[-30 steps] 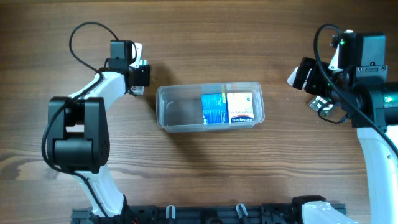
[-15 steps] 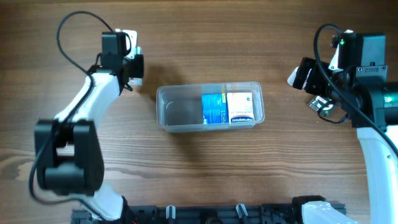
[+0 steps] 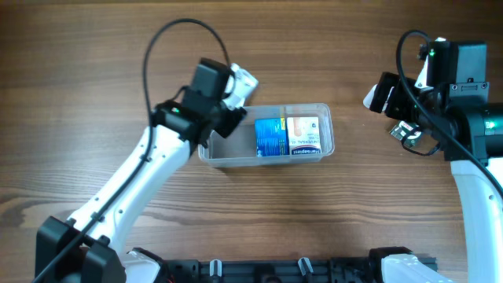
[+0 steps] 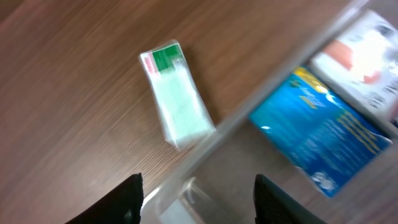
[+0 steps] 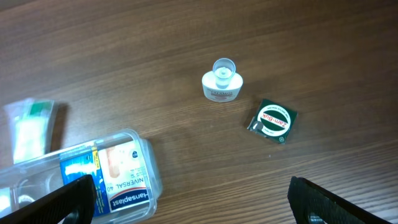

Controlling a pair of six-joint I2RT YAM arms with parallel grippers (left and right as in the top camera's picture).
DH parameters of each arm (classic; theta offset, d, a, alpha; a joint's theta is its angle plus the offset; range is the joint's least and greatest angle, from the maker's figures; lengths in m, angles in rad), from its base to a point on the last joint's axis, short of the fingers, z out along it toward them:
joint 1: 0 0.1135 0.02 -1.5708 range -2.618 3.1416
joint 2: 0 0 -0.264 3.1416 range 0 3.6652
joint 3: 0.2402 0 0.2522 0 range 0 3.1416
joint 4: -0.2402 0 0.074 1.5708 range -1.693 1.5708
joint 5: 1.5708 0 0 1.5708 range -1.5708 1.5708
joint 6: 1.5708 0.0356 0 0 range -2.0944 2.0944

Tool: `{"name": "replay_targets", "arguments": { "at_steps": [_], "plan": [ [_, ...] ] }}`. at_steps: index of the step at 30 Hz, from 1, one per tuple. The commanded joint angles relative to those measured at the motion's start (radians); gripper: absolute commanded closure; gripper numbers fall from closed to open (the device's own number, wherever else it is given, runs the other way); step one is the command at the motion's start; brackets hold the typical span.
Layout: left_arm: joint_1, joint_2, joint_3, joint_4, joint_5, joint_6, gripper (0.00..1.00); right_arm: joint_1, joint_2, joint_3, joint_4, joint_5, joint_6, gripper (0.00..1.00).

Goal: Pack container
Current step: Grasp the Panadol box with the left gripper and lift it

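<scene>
The clear plastic container [image 3: 324, 118] lies at the table's middle. A blue box [image 3: 269, 137] and a white Hansaplast box [image 3: 305, 135] fill its right half. My left gripper [image 3: 224, 122] hangs open and empty over the container's left end. In the left wrist view the open fingers [image 4: 199, 208] straddle the container's rim [image 4: 249, 118], with the blue box [image 4: 323, 134] at right. My right gripper [image 3: 376, 94] is open and empty to the right of the container. In the right wrist view [image 5: 199, 211] the container [image 5: 146, 155] is at lower left.
A green-and-white packet [image 4: 174, 93] is in the air just outside the container; the right wrist view also shows it [image 5: 28, 127]. A small white bottle with a clear cap [image 5: 221, 84] and a dark green square Zam-Buk packet [image 5: 272, 121] lie on the table.
My left arm has swung from the far left of the table rightward and now hangs over the container's left end. The right arm and the boxes have not moved.
</scene>
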Motion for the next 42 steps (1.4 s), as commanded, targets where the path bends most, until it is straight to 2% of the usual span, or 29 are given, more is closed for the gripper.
{"name": "replay_targets", "arguments": {
  "at_steps": [1,5,8,9,10,13,16,18,21,24,26,28,32,38,40,41,42],
  "plan": [
    [-0.073,-0.02,0.003,0.0,-0.06,0.077,0.42,-0.002,0.004,0.003,0.003,0.01,-0.011,0.0],
    [-0.085,-0.02,0.003,0.0,-0.059,0.072,0.43,-0.002,0.004,0.003,0.003,0.01,-0.011,0.0],
    [-0.083,-0.02,0.003,0.054,-0.123,0.037,0.43,-0.002,0.004,0.003,0.003,0.01,-0.011,0.0],
    [-0.083,-0.02,0.003,0.106,-0.175,-0.011,0.34,-0.002,0.004,0.003,0.003,0.01,-0.011,0.0],
    [-0.08,-0.02,0.003,0.195,-0.238,-0.09,0.28,-0.002,0.004,0.003,0.003,0.01,-0.011,0.0],
    [-0.06,-0.006,0.003,0.408,-0.172,-0.328,0.3,-0.002,0.004,0.003,0.003,0.01,-0.011,0.0],
    [-0.035,0.037,0.003,0.492,-0.17,-0.486,0.32,-0.002,0.004,0.003,0.003,0.01,-0.011,0.0],
    [-0.013,0.068,0.003,0.505,-0.156,-0.528,0.34,-0.002,0.004,0.003,0.003,0.01,-0.011,0.0],
    [0.035,0.119,0.028,0.508,-0.056,-0.528,0.37,-0.002,0.004,0.003,0.003,0.01,-0.011,0.0],
    [0.078,0.18,0.15,0.365,0.037,-0.531,0.36,-0.002,0.004,0.003,0.003,0.01,-0.011,0.0],
    [0.096,0.24,0.338,0.133,0.048,-0.529,0.36,-0.002,0.004,0.003,0.003,0.01,-0.011,0.0],
    [0.103,0.33,0.608,-0.125,0.048,-0.526,0.36,-0.002,0.004,0.003,0.003,0.01,-0.011,0.0],
    [0.103,0.517,0.96,-0.401,0.068,-0.527,0.37,-0.002,0.004,0.003,0.003,0.01,-0.011,0.0],
    [0.112,0.707,1.001,-0.427,0.1,-0.526,0.33,-0.002,0.004,0.003,0.003,0.01,-0.011,0.0],
    [0.112,0.74,1.001,-0.428,0.1,-0.526,0.17,-0.002,0.004,0.003,0.003,0.01,-0.011,0.0],
    [0.112,0.758,1.001,-0.435,0.097,-0.526,0.02,-0.002,0.004,0.003,0.003,0.01,-0.011,0.0],
    [0.112,0.77,0.999,-0.435,0.089,-0.526,0.01,-0.002,0.004,0.003,0.003,0.01,-0.011,0.0]
  ]
}}
